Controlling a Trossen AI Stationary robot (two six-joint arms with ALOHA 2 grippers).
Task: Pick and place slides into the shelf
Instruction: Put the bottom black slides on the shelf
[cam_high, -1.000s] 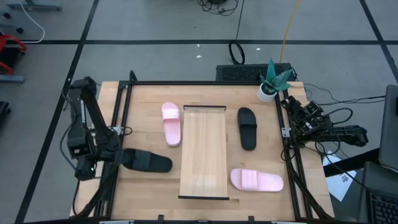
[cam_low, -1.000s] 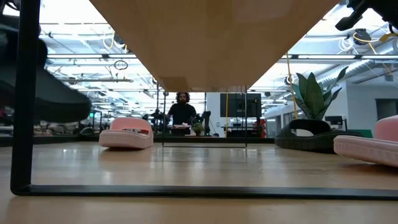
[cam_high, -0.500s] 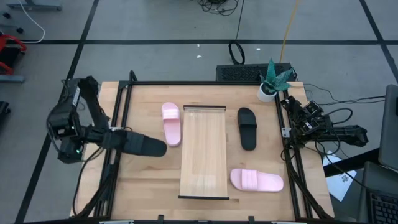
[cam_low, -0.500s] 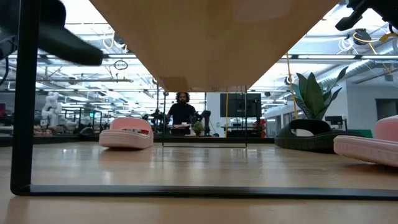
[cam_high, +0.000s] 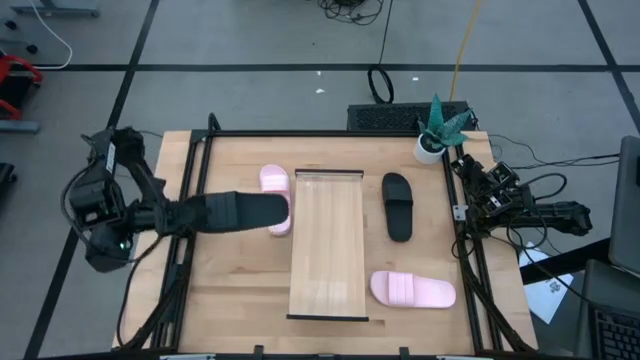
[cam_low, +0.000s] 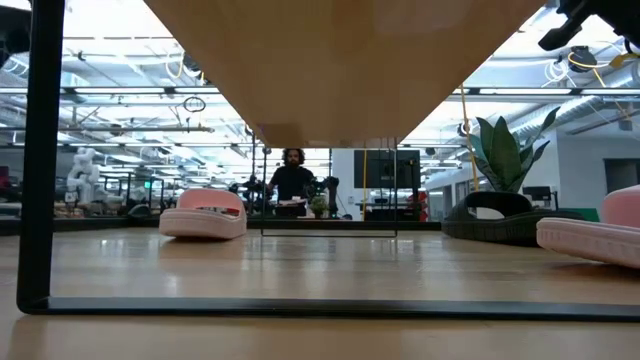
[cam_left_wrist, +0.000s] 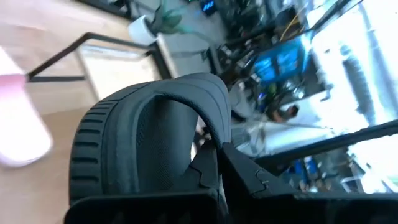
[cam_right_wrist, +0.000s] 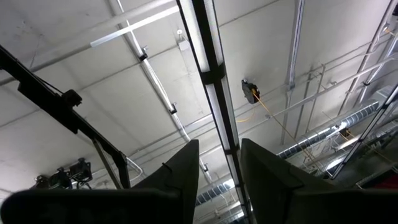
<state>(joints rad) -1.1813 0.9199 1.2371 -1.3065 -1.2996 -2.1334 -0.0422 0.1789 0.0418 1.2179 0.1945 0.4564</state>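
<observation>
My left gripper (cam_high: 183, 216) is at the table's left edge, shut on a black slide (cam_high: 238, 212) that it carries in the air; the slide's free end reaches over a pink slide (cam_high: 272, 184) lying left of the shelf (cam_high: 327, 250). The held slide takes up the middle-left of the left wrist view. A second black slide (cam_high: 397, 206) lies right of the shelf, and a second pink slide (cam_high: 412, 290) lies near the right front. My right gripper (cam_right_wrist: 219, 168) is parked off the table's right edge, pointing at the ceiling, with a narrow gap between its fingers. My left gripper holds the black slide by the end nearest the arm (cam_high: 198, 215), coming level from the table's left side, along the slide. Both fingers show, closed together at the slide's edge. The slide is lifted clear and reaches toward the shelf.
A potted plant (cam_high: 436, 132) stands at the far right corner. A dark frame rail (cam_high: 300, 135) runs around the tabletop. In the low view the shelf's underside (cam_low: 330, 60) and its dark leg (cam_low: 40, 150) are close by. A person (cam_low: 292, 180) stands far behind the table.
My left gripper has risen and gone toward the table's far edge, still shut on the black slide. The slide has been lifted from the table's near left part and now hangs over the left pink slide; in the low view it has gone up out of the picture.
</observation>
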